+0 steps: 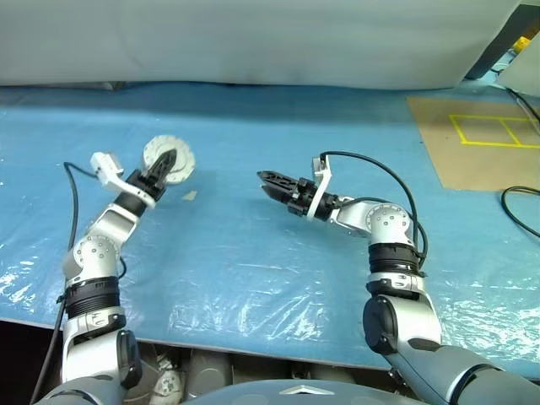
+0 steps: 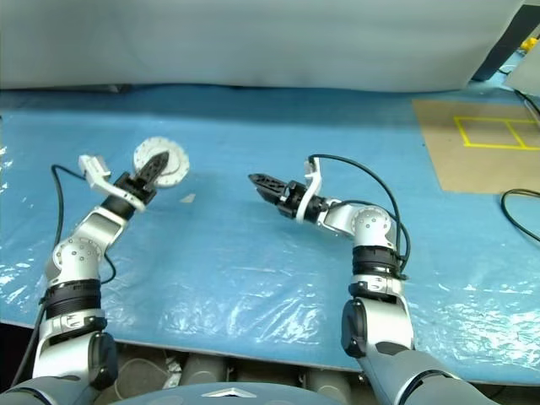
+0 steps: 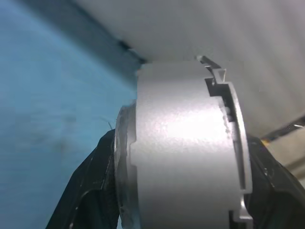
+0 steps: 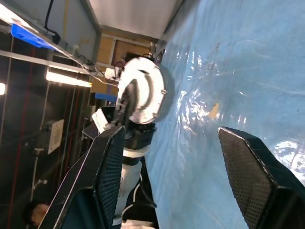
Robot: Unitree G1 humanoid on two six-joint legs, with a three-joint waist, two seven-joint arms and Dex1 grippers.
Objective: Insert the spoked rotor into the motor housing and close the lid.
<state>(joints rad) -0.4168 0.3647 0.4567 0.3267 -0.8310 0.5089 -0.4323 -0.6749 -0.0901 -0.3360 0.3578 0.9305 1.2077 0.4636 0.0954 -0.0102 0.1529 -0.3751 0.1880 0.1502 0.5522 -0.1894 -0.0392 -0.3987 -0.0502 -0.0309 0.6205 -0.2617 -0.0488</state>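
My left gripper (image 1: 164,165) is shut on the motor housing (image 1: 175,155), a round grey metal puck held on edge above the blue sheet at the left. In the left wrist view the housing (image 3: 181,143) sits thick between both black fingers (image 3: 81,191), and a stepped seam runs round it near one face, where the lid (image 3: 240,157) appears to sit closed on it. The spoked rotor is hidden. My right gripper (image 1: 265,180) hovers open and empty at mid-table, pointing left toward the housing (image 4: 143,95).
A blue plastic sheet (image 1: 253,253) covers the table, with a small beige scrap (image 1: 190,195) lying just right of the left gripper. A cardboard panel with yellow tape (image 1: 481,143) lies at the far right, beside a black cable (image 1: 523,207). White fabric lines the back.
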